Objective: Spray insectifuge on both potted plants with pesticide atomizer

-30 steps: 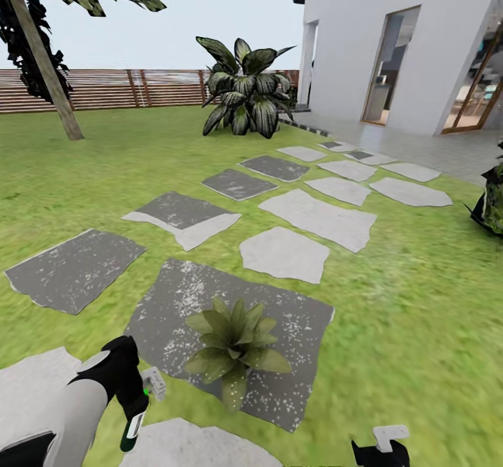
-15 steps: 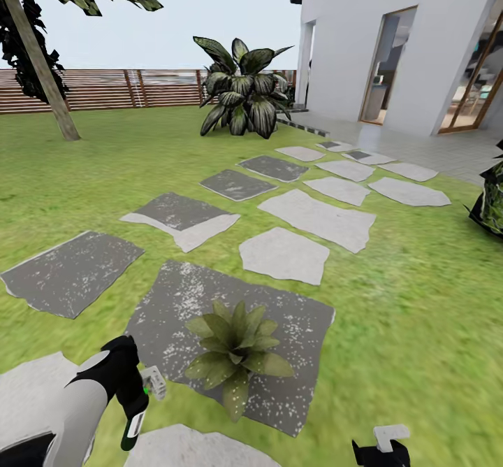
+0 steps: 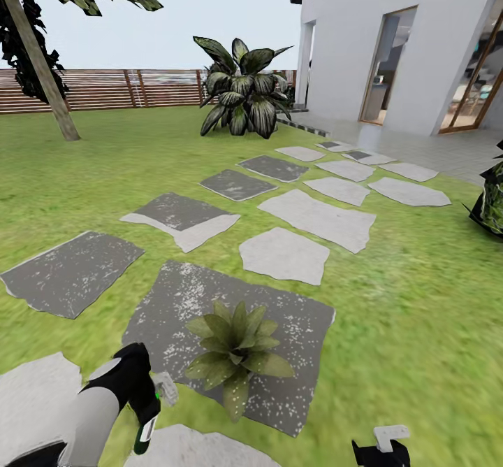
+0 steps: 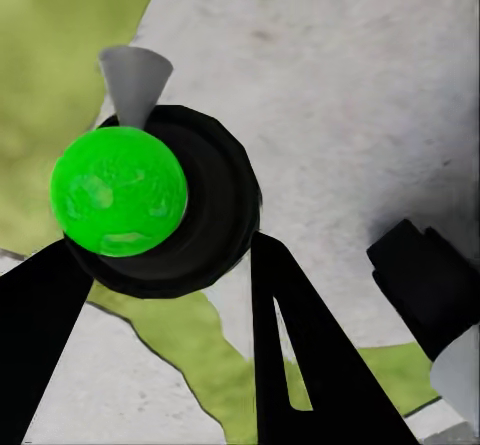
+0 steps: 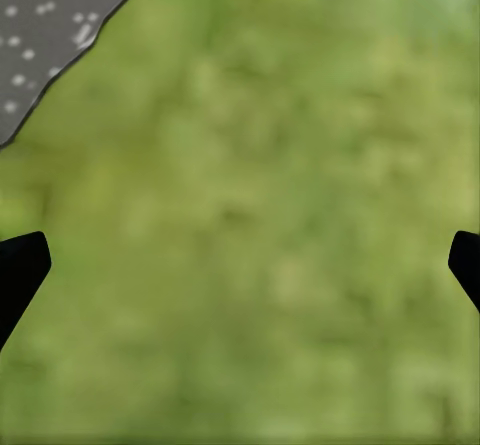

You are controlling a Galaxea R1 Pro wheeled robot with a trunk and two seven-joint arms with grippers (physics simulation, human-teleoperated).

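Left gripper (image 3: pixel 148 411) clamps the round dark pesticide atomizer (image 4: pixel 160 205).

Green lawn (image 3: pixel 419 299) carries grey stepping slabs (image 3: pixel 318 219); one holds a potted plant (image 3: pixel 236 355).

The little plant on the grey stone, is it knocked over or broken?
No. The little plant sits upright on its speckled slab, leaves spread evenly. The left gripper holds the spray bottle beside it. Nothing looks spilled or damaged.

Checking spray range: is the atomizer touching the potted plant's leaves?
Apart. The head view shows bare slab between the atomizer and the potted plant.
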